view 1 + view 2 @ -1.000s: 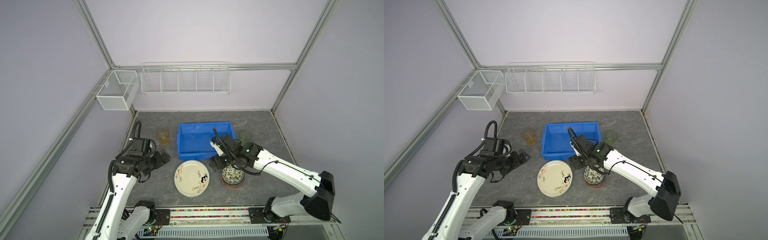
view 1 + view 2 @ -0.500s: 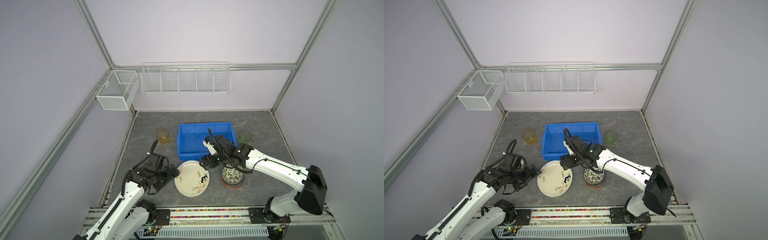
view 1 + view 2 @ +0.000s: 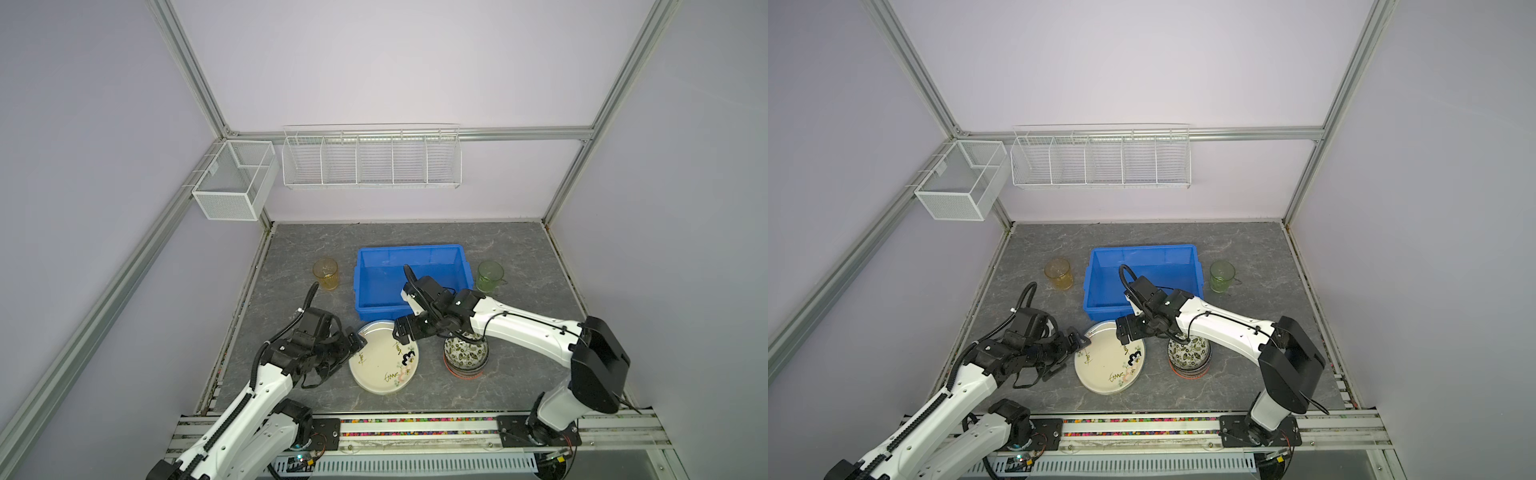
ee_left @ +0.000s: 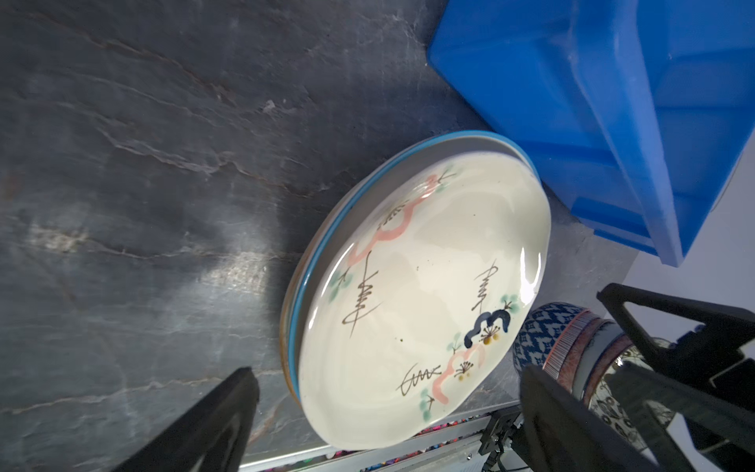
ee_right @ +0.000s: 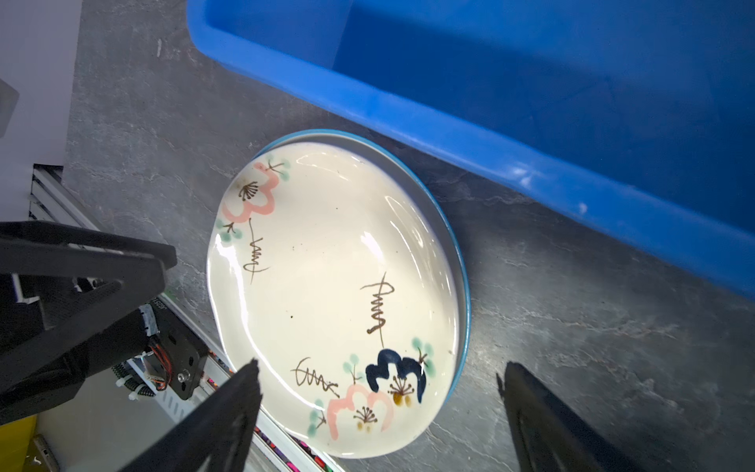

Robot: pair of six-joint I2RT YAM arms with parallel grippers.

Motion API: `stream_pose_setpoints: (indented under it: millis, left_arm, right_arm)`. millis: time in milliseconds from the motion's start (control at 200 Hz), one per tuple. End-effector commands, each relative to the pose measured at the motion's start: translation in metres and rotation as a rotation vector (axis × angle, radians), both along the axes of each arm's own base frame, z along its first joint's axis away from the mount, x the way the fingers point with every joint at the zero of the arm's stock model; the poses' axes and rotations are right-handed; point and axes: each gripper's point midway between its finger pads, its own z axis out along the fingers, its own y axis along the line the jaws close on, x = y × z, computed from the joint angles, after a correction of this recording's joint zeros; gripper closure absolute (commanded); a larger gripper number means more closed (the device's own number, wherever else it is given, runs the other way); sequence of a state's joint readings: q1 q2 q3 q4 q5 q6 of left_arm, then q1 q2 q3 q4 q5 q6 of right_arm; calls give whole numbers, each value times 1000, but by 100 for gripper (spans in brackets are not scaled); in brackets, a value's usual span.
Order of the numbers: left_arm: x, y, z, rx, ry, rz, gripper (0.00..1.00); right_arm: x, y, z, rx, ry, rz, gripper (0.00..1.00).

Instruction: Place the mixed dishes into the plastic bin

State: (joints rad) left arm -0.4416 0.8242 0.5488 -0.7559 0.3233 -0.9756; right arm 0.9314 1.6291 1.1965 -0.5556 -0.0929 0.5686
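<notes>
Both spread empty, left gripper (image 3: pixel 357 341) and right gripper (image 3: pixel 401 336) flank the cream plate (image 3: pixel 383 361) (on a blue-rimmed plate (image 5: pixel 465 286))

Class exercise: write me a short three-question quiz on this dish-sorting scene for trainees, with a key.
1. True or false: the amber cup stands inside the blue bin.
2. What lies directly under the cream plate? A) a plate with a blue rim B) a napkin C) a tray
3. Are the left end effector and the right end effector open or shut?
Key: 1 false; 2 A; 3 both open.
</notes>
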Motion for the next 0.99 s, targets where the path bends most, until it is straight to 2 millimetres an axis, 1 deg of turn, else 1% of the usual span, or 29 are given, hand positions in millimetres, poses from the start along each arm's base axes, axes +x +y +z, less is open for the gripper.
stream_pose_setpoints:
  millis: [0,75,185,305,580,770,990]
  left_arm:
    - [1,-6,1,-45,-10,5,0]
    - [0,-6,-2,-42,-10,4,0]
    - [0,-7,-3,-52,-6,1,0]
    - [0,-9,-5,-63,-4,-3,1]
    - [-2,-9,-14,-57,12,-3,1]
    - [-3,-9,-16,-54,20,-4,1]
    - [0,-13,-10,-76,6,-16,1]
  right_arm:
    - [-2,-1,-12,-21,41,-32,5]
    - [-3,-1,-16,-27,49,-31,5]
    - [-1,-6,-20,-58,52,-24,5]
    - [-4,-7,-25,-61,80,-13,4]
    - [-11,6,-30,6,123,1,0]
    - [-15,13,-31,18,139,22,2]
    - [-18,16,-32,31,150,33,3]
